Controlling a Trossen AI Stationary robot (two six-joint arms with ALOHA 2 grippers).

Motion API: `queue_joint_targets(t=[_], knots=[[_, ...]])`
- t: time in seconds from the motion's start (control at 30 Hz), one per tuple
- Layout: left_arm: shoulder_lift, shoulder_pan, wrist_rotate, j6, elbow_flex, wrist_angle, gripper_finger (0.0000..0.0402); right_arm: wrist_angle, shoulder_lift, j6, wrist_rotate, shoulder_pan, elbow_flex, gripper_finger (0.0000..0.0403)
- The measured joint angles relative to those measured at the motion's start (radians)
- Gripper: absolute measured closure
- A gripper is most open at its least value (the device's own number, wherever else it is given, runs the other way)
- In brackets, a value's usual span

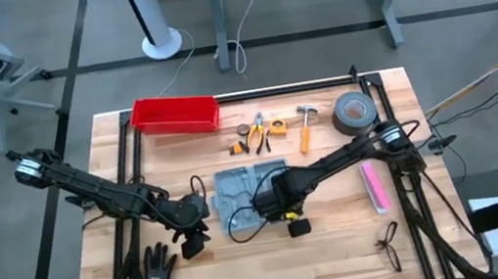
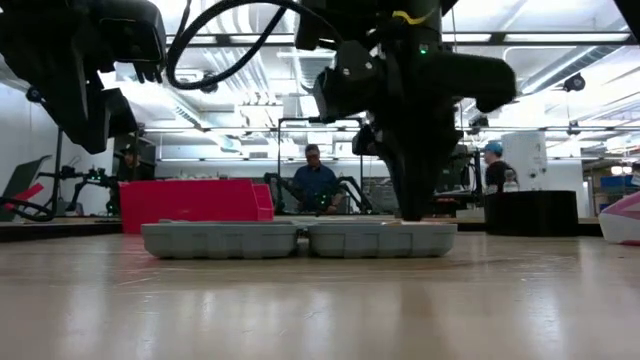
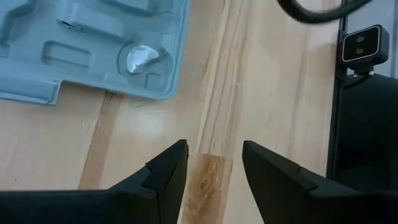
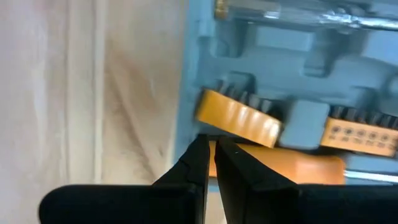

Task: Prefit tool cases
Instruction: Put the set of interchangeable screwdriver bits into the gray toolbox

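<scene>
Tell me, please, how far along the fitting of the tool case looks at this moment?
Partly done. The tool case lies open on the table, and yellow pieces already sit in its slots. The right gripper, fingers shut, is over the case's edge; the left gripper waits open beside it. Still out on the table: the hammer and pliers.

Both arms matte black, jointed, with looped black cables. Left gripper fingers black, wedge-shaped. Right gripper fingers black, narrow.
</scene>
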Motion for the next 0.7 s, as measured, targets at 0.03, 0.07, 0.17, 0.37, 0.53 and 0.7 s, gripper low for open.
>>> queue_joint_targets(t=[0.03, 0.07, 0.17, 0.37, 0.53, 0.7], knots=[[0.0, 0.0, 0.0, 0.0, 0.0, 0.0, 0.0239, 0.005, 0.004, 0.0, 0.0, 0.0, 0.0, 0.0394], [0.0, 0.0, 0.0, 0.0, 0.0, 0.0, 0.0239, 0.006, 0.008, -0.001, 0.001, -0.001, 0.0, 0.0394], [0.0, -0.001, 0.0, 0.0, 0.0, 0.0, 0.0239, 0.026, 0.029, -0.025, 0.028, -0.006, 0.0, 0.0394], [0.0, -0.018, 0.0, -0.001, 0.0, 0.0, 0.0239, 0.077, 0.055, -0.075, 0.098, -0.038, -0.01, 0.0394], [0.0, -0.031, 0.0, -0.004, 0.0, -0.006, 0.0239, 0.081, 0.069, -0.074, 0.091, -0.048, -0.012, 0.0394], [0.0, -0.032, 0.0, -0.004, 0.0, -0.007, 0.0239, 0.052, 0.036, -0.038, 0.086, -0.047, -0.017, 0.0394]])
